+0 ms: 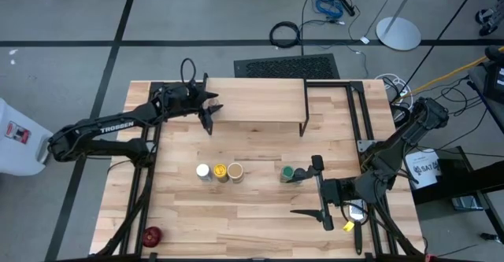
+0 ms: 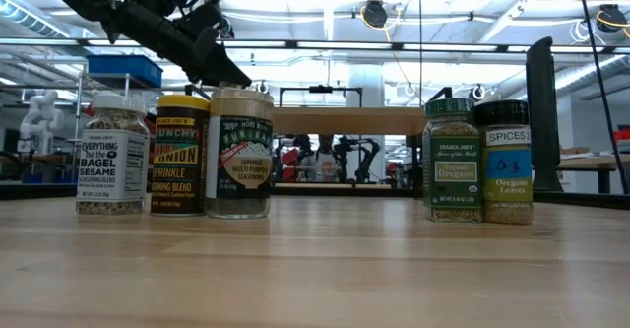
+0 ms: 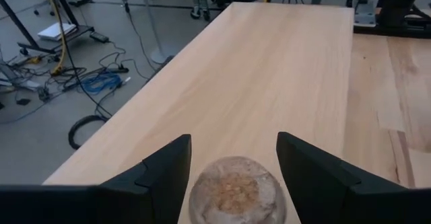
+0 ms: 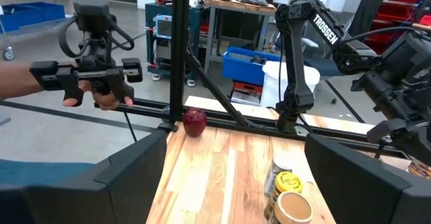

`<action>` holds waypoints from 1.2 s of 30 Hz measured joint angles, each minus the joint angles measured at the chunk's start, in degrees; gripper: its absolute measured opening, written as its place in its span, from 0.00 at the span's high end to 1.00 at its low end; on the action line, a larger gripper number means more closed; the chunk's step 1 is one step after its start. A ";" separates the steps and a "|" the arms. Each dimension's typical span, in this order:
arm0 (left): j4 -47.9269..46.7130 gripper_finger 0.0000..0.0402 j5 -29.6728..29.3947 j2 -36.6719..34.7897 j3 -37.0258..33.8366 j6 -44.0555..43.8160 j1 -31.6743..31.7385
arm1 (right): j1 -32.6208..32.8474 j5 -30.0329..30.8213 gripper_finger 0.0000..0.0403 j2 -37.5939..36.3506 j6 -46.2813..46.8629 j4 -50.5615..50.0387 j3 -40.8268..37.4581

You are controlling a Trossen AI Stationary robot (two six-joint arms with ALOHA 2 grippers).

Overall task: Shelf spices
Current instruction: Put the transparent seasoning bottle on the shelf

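Five spice jars stand upright on the table in front of the shelf: white-capped, yellow and tan together, green-lidded and dark-lidded to their right. My left gripper is at the left end of the shelf plank, shut on another jar with a clear, brown-filled top. My right gripper hangs open right of the green-lidded jar, holding nothing. My left gripper pinches the jar between its two fingers, one on each side near the top. The fingers come from the table's left, slanting slightly down. The jar is upright over the plank's left end; its base is out of frame.
A small red round object lies at the table's near left corner. Black frame rails run beside the shelf on the right. Beyond the table, a person's hand holds a hand-held gripper device. Bare plank stretches ahead of the held jar.
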 joint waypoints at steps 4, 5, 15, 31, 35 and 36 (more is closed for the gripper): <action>-0.02 0.43 -0.88 -0.67 0.00 0.14 -1.33 | 0.00 0.00 0.15 0.00 0.01 -0.14 0.01; -0.05 0.43 -1.55 -0.96 0.00 0.43 -1.61 | 0.01 0.00 0.15 0.00 0.01 -0.19 0.01; -4.04 0.43 -4.52 -4.80 0.04 1.65 -2.30 | 0.01 0.00 0.15 0.00 -0.04 -0.29 0.01; -8.45 0.43 -10.94 -5.09 0.04 3.65 -4.25 | 0.00 -0.02 0.15 0.00 -0.23 -0.27 0.00; -8.46 0.43 -12.50 -5.43 0.04 4.63 -5.49 | 0.00 0.00 0.15 0.00 -0.22 -0.27 0.01; -8.43 0.43 -12.76 -5.54 0.04 4.93 -5.98 | 0.00 -0.01 0.15 0.00 -0.22 -0.27 0.00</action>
